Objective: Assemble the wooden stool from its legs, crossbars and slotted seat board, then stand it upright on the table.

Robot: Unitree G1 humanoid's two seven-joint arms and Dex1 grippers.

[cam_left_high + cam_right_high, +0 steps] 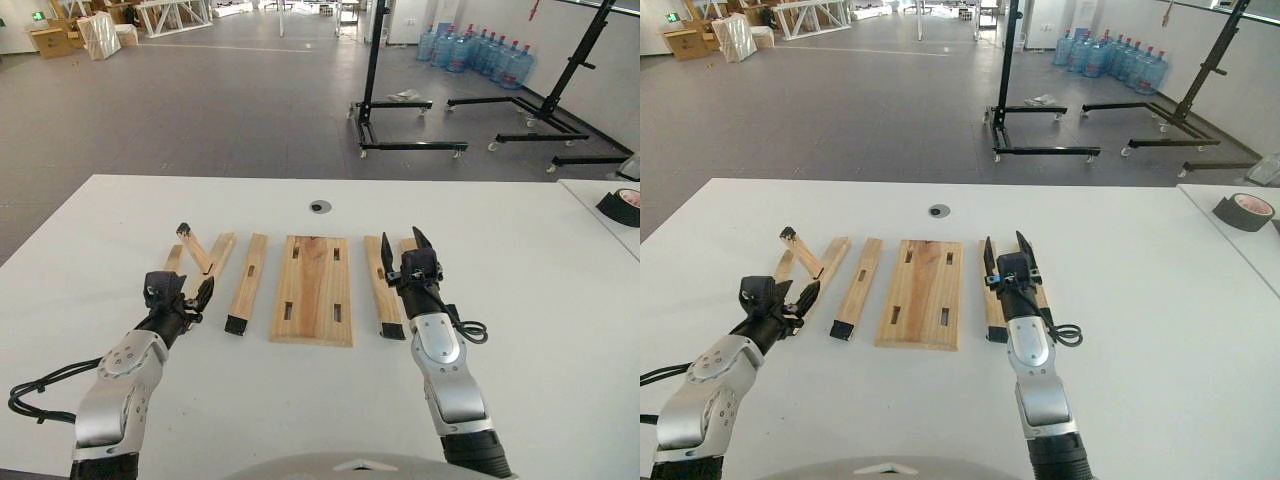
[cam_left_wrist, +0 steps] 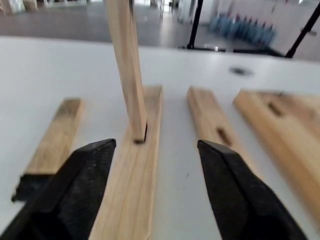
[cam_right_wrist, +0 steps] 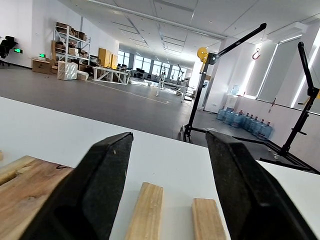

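Here's the white table (image 1: 520,330) with the whole kit laid out flat. The slotted seat board (image 1: 312,290) lies midway between the left and right edges, its four slots facing up. Just to its left runs a leg with a black end cap (image 1: 247,282), then a second leg (image 1: 215,262) with a crossbar (image 1: 193,250) stuck in its slot and tilting up off the wood, and a shorter piece (image 1: 173,260) nearest the left edge. The left gripper (image 2: 155,185) sits low at the near end of that second leg, fingers spread wide with the leg running between them; whether they touch it cannot be told. Over on the board's right, two more legs (image 1: 383,285) lie side by side, and the right gripper (image 1: 404,248) is above their far ends, fingers apart and pointing toward the far edge. A round grommet (image 1: 320,207) sits near the far edge, and a roll of tape (image 1: 625,205) rests on the neighbouring table (image 1: 580,190).
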